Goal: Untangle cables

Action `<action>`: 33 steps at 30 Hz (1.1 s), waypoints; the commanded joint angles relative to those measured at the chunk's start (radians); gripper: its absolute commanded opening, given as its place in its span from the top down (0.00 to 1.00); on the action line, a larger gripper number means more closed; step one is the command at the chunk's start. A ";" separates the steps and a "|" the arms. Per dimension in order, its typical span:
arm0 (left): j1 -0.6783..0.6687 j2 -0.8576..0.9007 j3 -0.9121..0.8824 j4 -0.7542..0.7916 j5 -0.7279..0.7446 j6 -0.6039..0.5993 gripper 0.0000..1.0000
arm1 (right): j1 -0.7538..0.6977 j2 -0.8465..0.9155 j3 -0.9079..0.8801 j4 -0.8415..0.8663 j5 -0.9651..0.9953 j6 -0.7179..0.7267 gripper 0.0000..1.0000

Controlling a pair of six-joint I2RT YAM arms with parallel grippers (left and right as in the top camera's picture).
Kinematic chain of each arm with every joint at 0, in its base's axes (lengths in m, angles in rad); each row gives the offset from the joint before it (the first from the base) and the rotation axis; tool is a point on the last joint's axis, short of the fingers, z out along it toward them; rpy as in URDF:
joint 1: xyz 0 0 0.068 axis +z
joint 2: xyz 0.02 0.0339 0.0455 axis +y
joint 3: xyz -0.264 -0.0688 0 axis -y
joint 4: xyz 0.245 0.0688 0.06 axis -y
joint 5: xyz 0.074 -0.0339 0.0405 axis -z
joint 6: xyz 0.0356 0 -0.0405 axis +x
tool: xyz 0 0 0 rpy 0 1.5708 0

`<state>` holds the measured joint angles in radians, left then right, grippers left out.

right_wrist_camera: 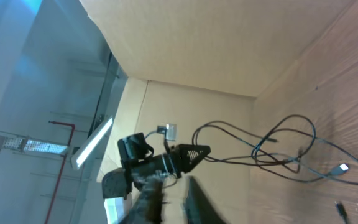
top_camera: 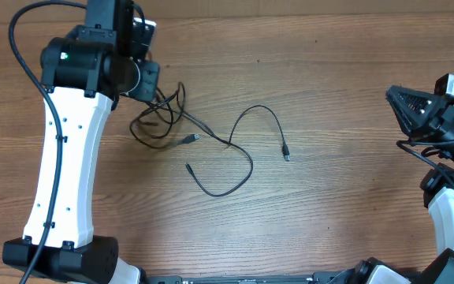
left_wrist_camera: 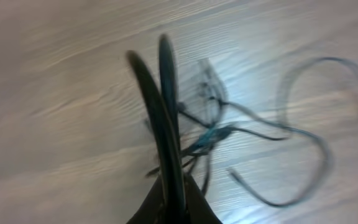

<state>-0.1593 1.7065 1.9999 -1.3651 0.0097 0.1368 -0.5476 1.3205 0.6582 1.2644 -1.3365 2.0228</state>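
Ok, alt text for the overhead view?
Thin black cables hang in a tangle from the left gripper at upper left, over a wooden table, loose plug ends trailing toward the centre. The right gripper sits at the far right.

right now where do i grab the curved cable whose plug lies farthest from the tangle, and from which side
Probably grip the curved cable on the straight stretch just above its plug, coming down from the right. That run lies flat on the table, clear of the tangle.
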 commanded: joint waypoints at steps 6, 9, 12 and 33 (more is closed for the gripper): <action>-0.097 0.001 0.011 0.073 0.483 0.253 0.96 | 0.022 -0.017 0.011 0.004 -0.101 0.013 0.24; -0.142 0.001 0.011 0.110 0.518 0.253 0.96 | 0.073 -0.017 0.011 -0.034 -0.097 0.013 0.10; -0.186 0.001 0.011 0.151 0.526 0.253 0.96 | 0.135 -0.017 0.011 -0.151 -0.065 -0.001 0.01; -0.228 0.001 0.011 0.245 0.529 0.169 0.96 | 0.577 -0.016 0.011 -1.050 0.555 -0.632 0.09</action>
<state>-0.3859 1.7065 1.9999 -1.1286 0.4980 0.3164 -0.0227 1.3140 0.6613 0.2070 -0.8955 1.4479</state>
